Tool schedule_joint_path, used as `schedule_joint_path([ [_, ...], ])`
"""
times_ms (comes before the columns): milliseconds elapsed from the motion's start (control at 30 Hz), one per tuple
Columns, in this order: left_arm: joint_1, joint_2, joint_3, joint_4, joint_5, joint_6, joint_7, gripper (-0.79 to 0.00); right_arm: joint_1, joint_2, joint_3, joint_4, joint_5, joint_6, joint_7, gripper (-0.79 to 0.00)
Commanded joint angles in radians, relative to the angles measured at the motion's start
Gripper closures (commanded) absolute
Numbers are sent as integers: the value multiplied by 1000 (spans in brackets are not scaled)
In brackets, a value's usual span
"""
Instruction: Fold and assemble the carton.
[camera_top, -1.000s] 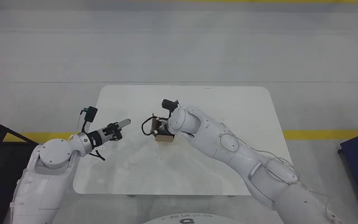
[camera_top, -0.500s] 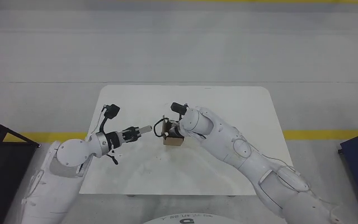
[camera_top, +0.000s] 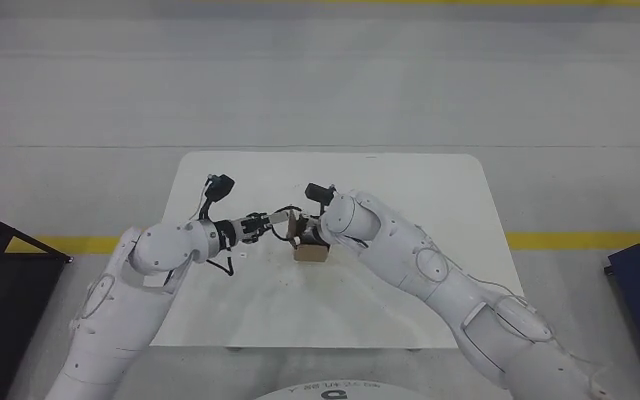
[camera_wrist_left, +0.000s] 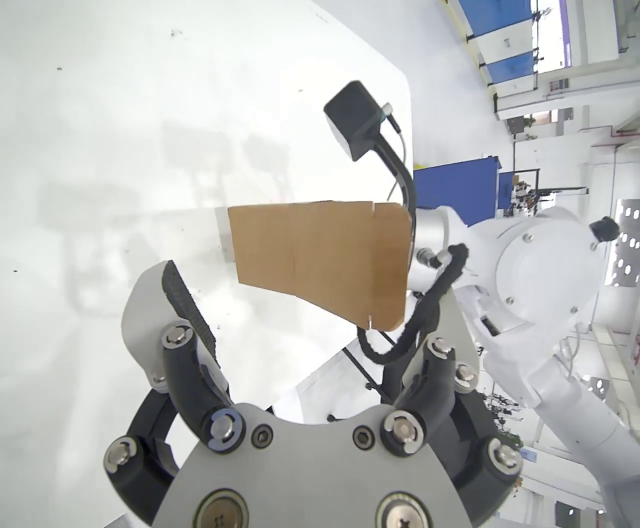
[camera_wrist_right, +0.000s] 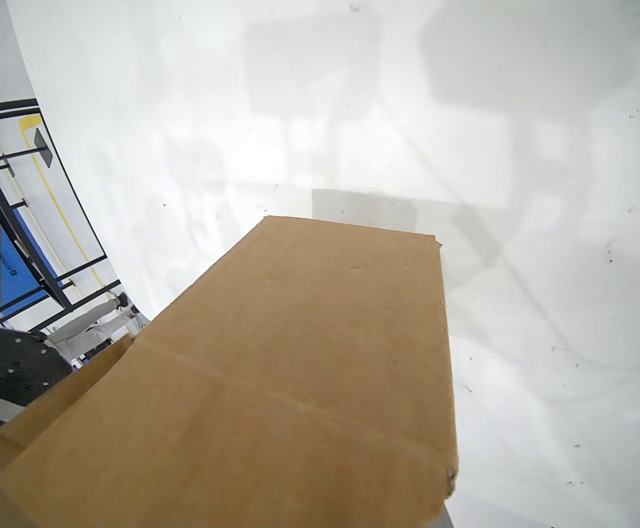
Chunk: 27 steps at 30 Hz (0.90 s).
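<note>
The white counter has rounded corners and a smooth, glossy top marked by a few small dark specks. A brown cardboard carton sits near its middle. Whether the carton's base rests on the surface cannot be told.

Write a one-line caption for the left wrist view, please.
Left gripper, jaws open, facing the cardboard carton, with the white table behind it.

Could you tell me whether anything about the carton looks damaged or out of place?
One corner of the carton looks slightly frayed, and the edge running from it is rough. Nothing else stands out.
</note>
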Motion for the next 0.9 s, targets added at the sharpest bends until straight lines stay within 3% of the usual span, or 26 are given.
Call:
schedule_joint_path([
  [0, -10, -2, 6, 7, -32, -47, -5, -785, -4, 1, 2, -3, -2, -4, -1, 0],
  [167, 28, 8, -54, 60, -156, -304, -62, -785, -10, 4, 8, -10, -11, -8, 2, 0],
  [333, 61, 17, -122, 103, -187, -250, -21, -785, -18, 5, 4, -24, -27, -16, 7, 0],
  [500, 65, 19, -110, 79, -143, -166, 8, -785, -51, 17, 26, -74, -39, -78, -20, 0],
  [633, 51, 19, -91, 84, -133, -148, 10, -785, -137, 46, 103, -162, -34, -205, -93, 0],
  [867, 38, 20, -72, 73, -95, -100, 28, -785, -350, 120, 304, -318, -13, -528, -139, 0],
])
